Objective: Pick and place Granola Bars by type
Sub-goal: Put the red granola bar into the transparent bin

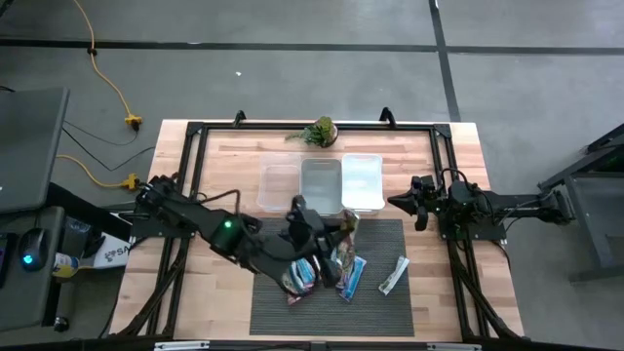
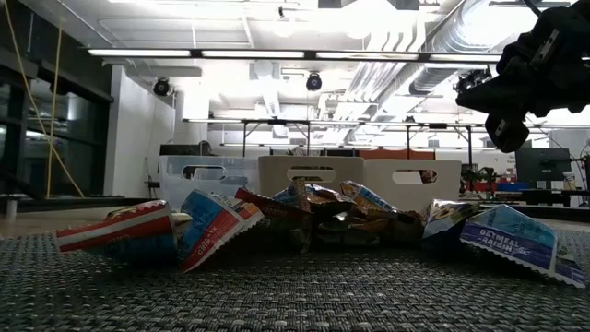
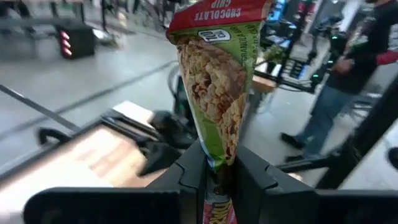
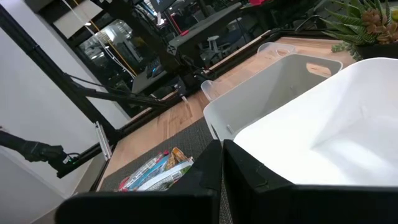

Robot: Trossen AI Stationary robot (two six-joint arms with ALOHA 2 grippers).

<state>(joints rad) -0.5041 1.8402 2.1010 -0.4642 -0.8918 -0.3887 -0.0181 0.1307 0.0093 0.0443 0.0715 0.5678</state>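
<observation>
The left gripper (image 3: 217, 171) was closed on one end of a green bar (image 3: 214, 81), lifted over the mat (image 1: 292, 312) just in front of the bins (image 1: 322, 183). The bar stood out lengthwise from the jaws, its long axis in line with the fingers and its red printed end farthest from them. It looked light, its wrapper glossy and crinkled, probably slippery and easy to crush; a pinch on the printed wrapper inward of the end seal seemed the safest hold, as here.

The pile (image 1: 317, 271) lay heaped on the mat near its middle, bars overlapping at mixed angles, so each would need picking by a free end. A white bar (image 1: 394, 276) lay alone toward the mat's right edge, slanting.

The right gripper (image 1: 417, 207) waited shut and empty beside the right bin's outer wall.
</observation>
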